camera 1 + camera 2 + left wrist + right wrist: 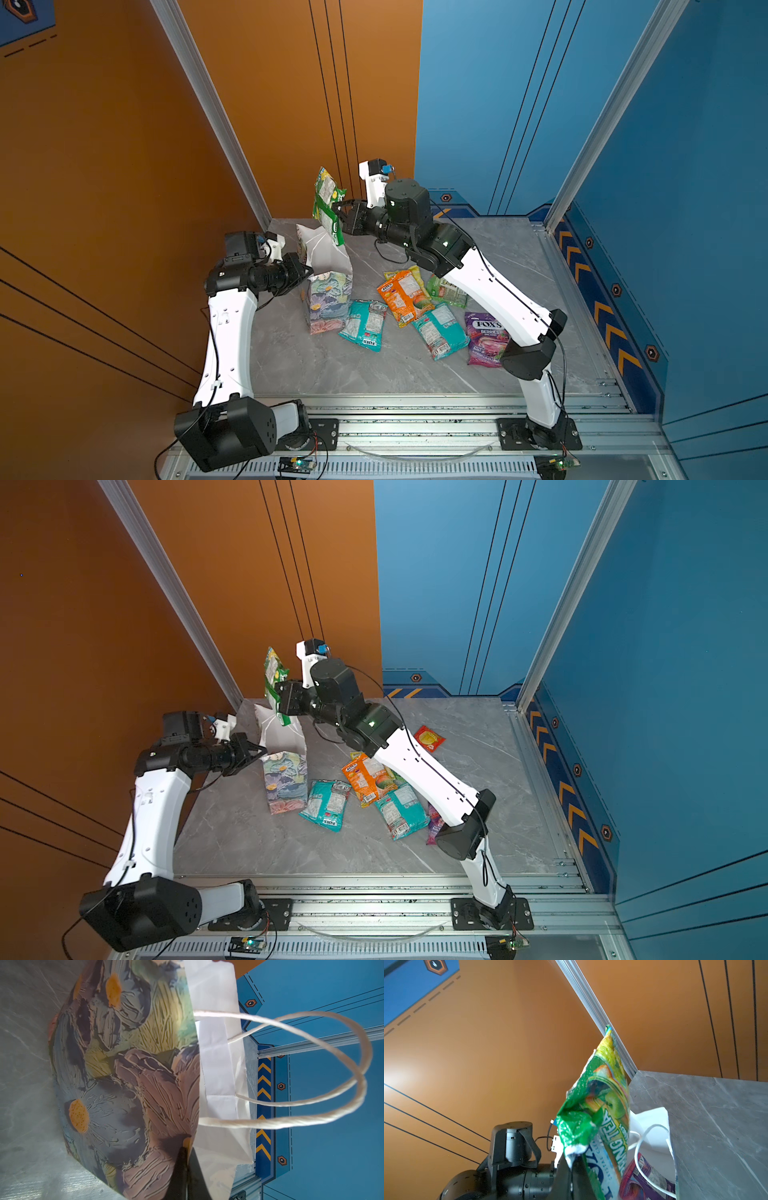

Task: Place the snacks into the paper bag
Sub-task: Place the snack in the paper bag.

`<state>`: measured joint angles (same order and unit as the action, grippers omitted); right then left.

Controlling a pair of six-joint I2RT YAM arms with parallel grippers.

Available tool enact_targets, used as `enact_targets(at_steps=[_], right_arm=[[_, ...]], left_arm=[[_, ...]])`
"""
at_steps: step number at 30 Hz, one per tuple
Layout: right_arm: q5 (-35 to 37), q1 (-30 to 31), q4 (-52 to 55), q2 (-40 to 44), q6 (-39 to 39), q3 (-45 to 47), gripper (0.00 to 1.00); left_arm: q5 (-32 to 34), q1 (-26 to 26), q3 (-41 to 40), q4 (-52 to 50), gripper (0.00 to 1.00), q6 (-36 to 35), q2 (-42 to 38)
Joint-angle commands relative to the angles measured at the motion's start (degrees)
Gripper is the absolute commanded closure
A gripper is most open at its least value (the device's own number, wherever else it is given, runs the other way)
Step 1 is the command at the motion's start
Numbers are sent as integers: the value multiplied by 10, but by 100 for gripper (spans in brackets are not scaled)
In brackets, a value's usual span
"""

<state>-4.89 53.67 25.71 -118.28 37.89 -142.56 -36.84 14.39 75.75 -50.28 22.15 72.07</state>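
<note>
The flower-print paper bag (pixel 328 299) (pixel 286 781) (pixel 124 1084) stands at the table's back left, mouth open. My left gripper (pixel 309 272) (pixel 188 1153) is shut on its rim. My right gripper (pixel 338 212) (pixel 572 1159) is shut on a green snack packet (pixel 326 199) (pixel 274 679) (pixel 600 1105), which hangs just above the bag's mouth. A purple packet (pixel 643 1180) lies inside the bag. On the table lie two teal packets (pixel 365 326) (pixel 440 334), an orange one (pixel 405 297), a pale green one (pixel 446 289), the purple FOX'S packet (pixel 486 340) and a small red one (pixel 429 738).
The bag's white cord handles (pixel 311 1064) loop out past its mouth. The orange wall and an aluminium post (pixel 232 145) stand close behind the bag. My right arm (pixel 490 291) reaches over the loose packets. A metal rail (pixel 415 415) runs along the table's front edge.
</note>
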Motion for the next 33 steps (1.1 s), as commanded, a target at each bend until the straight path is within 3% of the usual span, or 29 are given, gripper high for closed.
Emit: enact_targets(at_steps=[1,7,15,28,33], right_arm=[[42,4,19,6,-22,-11,100],[60,5,-2,41,-24,64,100],[59,4,5,46,-21,97,100],[46,6,6,10,-6,93,100],[41,8,17,-36,-3,48,100]], left_arm=[[15,8,-10,5,100,3,-16],[28,19,-16,4,100,8,-22],[54,27,-25,4,100,14,-34],[60,32,-42,4,100,18,-41],[57,32,-44,4,100,18,-44]])
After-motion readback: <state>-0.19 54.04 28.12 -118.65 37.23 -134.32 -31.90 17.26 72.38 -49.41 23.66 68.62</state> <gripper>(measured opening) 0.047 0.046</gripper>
